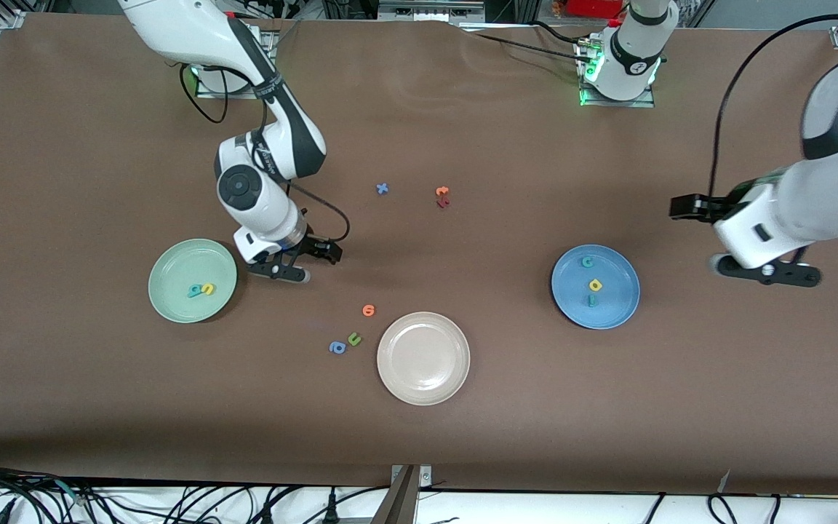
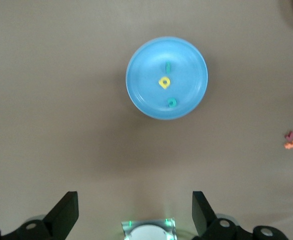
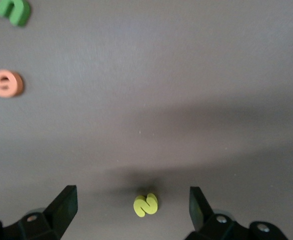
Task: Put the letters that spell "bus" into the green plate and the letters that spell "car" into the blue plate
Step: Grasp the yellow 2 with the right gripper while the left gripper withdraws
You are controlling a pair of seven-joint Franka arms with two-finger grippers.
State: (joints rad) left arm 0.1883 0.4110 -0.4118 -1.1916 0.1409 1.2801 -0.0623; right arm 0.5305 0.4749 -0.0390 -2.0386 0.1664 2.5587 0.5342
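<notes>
Three small foam letters, teal "c", yellow "a" and thin teal "r", are lying in the medium-blue round plate. We are seeing a teal "b" and yellow "u" in the pale mint-green plate. The yellow "s" is lying on the table between the right gripper's wide-spread fingers, hidden in the front view. The left gripper, spread wide and empty, is hovering beside the blue plate.
</notes>
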